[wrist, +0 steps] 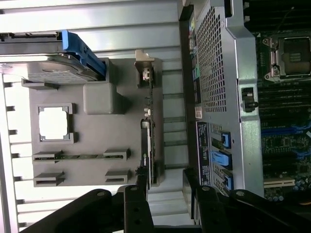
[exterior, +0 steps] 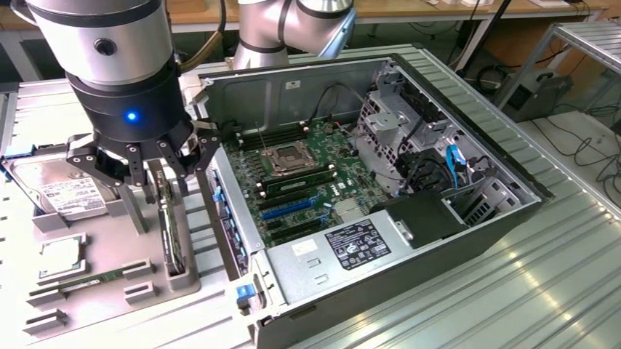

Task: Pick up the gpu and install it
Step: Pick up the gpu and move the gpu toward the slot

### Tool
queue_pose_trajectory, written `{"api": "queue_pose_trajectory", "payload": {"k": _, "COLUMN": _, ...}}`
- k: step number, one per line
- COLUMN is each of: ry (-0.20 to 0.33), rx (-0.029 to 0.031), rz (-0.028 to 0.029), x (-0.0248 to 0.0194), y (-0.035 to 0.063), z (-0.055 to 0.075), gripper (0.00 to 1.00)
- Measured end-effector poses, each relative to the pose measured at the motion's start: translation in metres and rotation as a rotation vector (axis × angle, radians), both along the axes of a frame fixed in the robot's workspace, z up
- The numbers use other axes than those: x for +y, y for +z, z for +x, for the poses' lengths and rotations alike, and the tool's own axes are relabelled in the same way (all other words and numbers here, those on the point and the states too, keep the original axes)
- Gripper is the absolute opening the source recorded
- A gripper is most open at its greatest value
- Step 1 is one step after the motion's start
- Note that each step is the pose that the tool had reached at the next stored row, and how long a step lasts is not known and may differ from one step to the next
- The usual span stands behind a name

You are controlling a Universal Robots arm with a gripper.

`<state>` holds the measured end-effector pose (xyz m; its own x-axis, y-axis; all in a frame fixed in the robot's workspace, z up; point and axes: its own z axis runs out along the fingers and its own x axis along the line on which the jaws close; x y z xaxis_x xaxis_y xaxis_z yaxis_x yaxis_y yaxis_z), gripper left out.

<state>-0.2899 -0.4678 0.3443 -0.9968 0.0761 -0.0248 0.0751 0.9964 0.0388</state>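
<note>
While the gripper [exterior: 163, 190] hangs open over the upright gpu [exterior: 171, 233], lower left in the exterior view, the card sits nearer one finger. Closing could tip it.

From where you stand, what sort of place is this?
Probably a robotics lab practising computer assembly: a robot arm over a grey parts tray, an open computer case beside it, all on a ribbed metal workbench.
</note>
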Motion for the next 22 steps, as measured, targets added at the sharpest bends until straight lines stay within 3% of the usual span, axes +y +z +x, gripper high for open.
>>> {"api": "queue_pose_trajectory", "payload": {"k": 22, "ry": 0.000, "rx": -0.0001, "rz": -0.0027, "x": 0.0000, "y": -0.0085, "z": -0.0002, "gripper": 0.42}}
